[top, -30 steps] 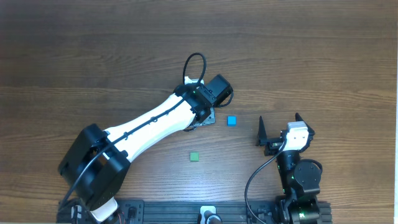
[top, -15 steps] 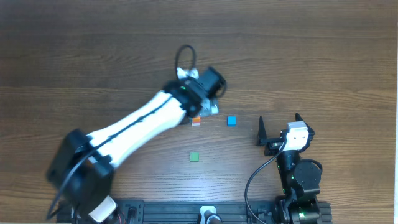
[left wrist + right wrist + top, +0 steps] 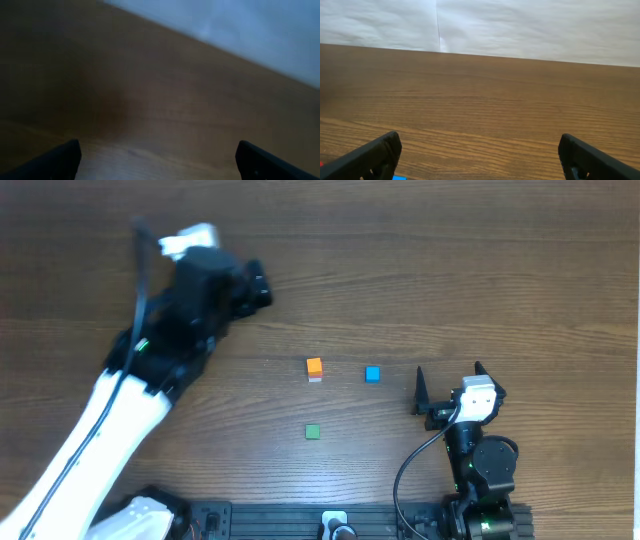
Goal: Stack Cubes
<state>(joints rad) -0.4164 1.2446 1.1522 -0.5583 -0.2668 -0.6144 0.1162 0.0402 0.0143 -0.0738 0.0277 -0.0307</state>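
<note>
White arm shells (image 3: 110, 420), black joints, apparently black cables

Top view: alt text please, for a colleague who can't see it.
An orange cube sits mid-table, blue cube beside it toward the right arm, green cube nearer the arm bases, the orange one stacked on another block, the other two apart on a wooden table. The left arm is at upper left; right gripper open near the blue cube.
</note>
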